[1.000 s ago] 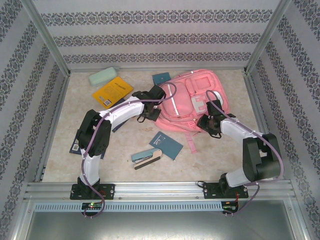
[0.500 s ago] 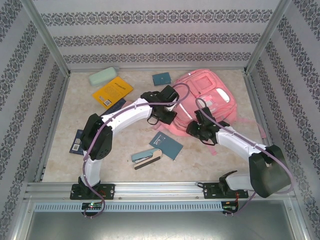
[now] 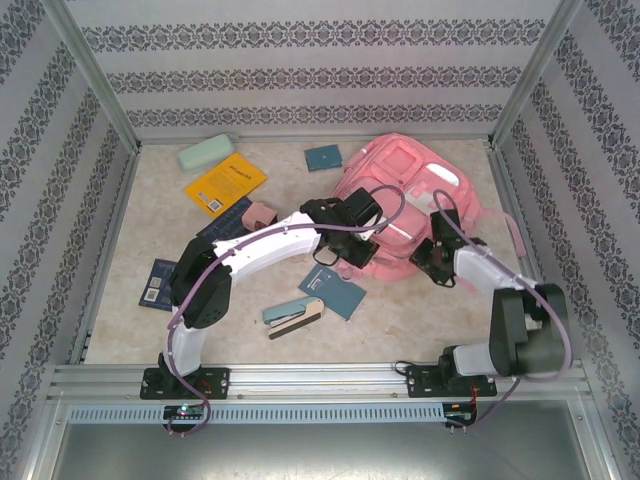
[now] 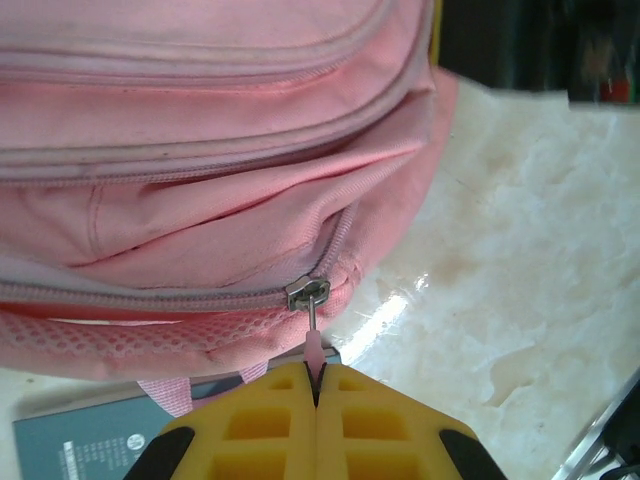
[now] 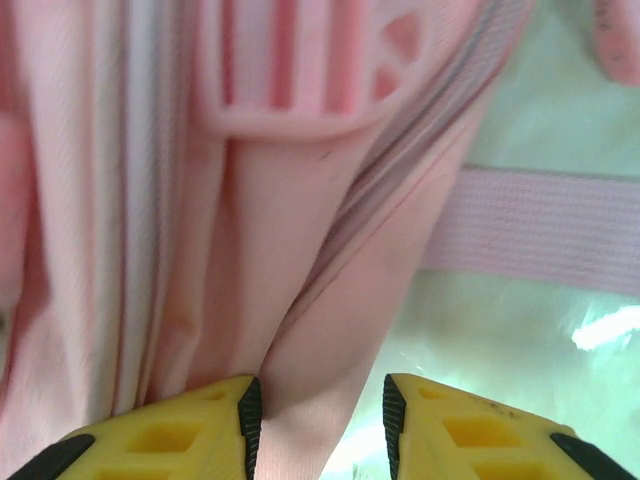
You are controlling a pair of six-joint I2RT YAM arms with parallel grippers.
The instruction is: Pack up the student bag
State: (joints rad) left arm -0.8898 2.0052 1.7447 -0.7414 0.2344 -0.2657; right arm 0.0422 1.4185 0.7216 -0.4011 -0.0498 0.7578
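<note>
The student bag [image 3: 400, 195] is a big pink backpack lying at the back right of the table. My left gripper [image 4: 316, 372] is shut on the small pink zip pull [image 4: 314, 348] that hangs from the metal slider [image 4: 307, 292] at the bag's near edge; from above the left gripper [image 3: 340, 250] sits at the bag's front left. My right gripper [image 5: 320, 410] is part open at the edge of the student bag and holds nothing, and from above the right gripper [image 3: 432, 262] is at the bag's front right corner.
A teal notebook [image 3: 335, 290] and a stapler [image 3: 293, 314] lie just in front of the bag. Further left are a small pink box [image 3: 260, 213], a yellow book [image 3: 225, 183], a green case [image 3: 205, 153] and a dark booklet [image 3: 160, 283]. A small teal pad [image 3: 323, 157] lies at the back.
The left gripper has travelled right along the bag's near edge. The right gripper swung left, then back right, and the bag has shifted and turned with them.
</note>
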